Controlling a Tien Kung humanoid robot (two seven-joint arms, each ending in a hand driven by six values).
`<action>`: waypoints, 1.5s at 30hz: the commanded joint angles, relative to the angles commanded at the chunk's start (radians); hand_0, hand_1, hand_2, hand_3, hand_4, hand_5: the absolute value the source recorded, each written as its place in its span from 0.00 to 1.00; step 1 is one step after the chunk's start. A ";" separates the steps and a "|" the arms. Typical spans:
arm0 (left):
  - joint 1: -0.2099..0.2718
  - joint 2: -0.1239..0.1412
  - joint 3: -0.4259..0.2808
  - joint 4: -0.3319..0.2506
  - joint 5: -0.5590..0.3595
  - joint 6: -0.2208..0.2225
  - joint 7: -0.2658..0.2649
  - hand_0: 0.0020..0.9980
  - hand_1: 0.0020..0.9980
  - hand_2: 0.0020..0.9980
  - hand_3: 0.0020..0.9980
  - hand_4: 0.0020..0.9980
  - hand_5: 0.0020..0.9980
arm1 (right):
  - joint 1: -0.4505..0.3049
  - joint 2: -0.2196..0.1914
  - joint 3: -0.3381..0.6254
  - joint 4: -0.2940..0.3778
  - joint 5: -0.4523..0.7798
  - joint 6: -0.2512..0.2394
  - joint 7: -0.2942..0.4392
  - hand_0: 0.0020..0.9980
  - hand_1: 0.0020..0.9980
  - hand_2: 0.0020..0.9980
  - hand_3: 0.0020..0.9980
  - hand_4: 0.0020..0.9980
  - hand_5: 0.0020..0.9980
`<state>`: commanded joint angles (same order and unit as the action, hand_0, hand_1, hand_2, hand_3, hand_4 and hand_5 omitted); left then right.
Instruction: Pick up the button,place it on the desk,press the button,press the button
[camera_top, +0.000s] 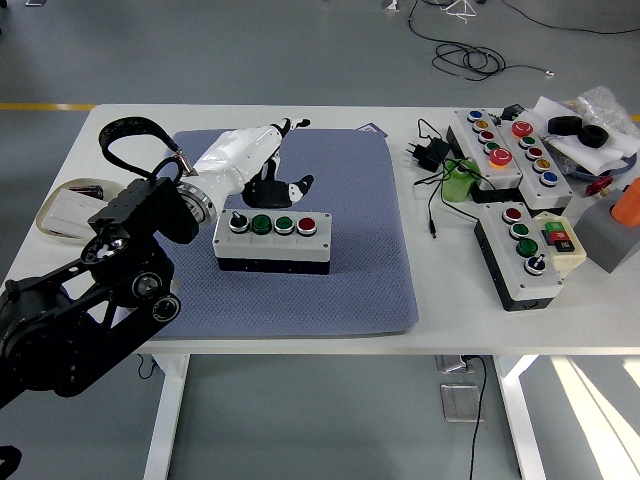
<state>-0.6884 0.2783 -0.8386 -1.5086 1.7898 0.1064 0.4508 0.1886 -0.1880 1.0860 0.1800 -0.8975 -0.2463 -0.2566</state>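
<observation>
Small tray, far left on white table, holding a pale card. Left robot hand: raised above blue mat, fingers loosely spread, holding nothing. Four-button control box: flat on the mat, just right of the wrist, buttons facing up. Further button boxes far right, untouched. Pressing step judged next: lower one fingertip squarely onto a single cap, avoiding neighbours
</observation>
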 joint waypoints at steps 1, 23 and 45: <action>0.005 -0.003 -0.010 0.009 -0.045 0.046 -0.028 0.17 0.33 0.37 0.96 0.79 0.70 | 0.000 0.000 0.001 0.000 -0.002 0.000 0.000 0.79 0.80 0.82 0.75 0.41 0.48; 0.142 -0.008 -0.216 0.152 -0.973 0.291 -0.433 0.85 0.90 0.93 0.92 0.72 0.96 | -0.007 0.004 -0.003 0.000 -0.001 -0.002 -0.003 0.79 0.80 0.82 0.75 0.41 0.48; 0.173 -0.001 -0.229 0.177 -1.184 0.248 -0.422 0.84 0.90 0.92 0.91 0.70 0.99 | -0.020 0.005 -0.004 0.000 0.000 -0.003 -0.002 0.79 0.80 0.82 0.75 0.41 0.48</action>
<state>-0.5155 0.2770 -1.0681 -1.3320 0.6062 0.3547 0.0288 0.1688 -0.1829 1.0818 0.1800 -0.8972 -0.2496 -0.2589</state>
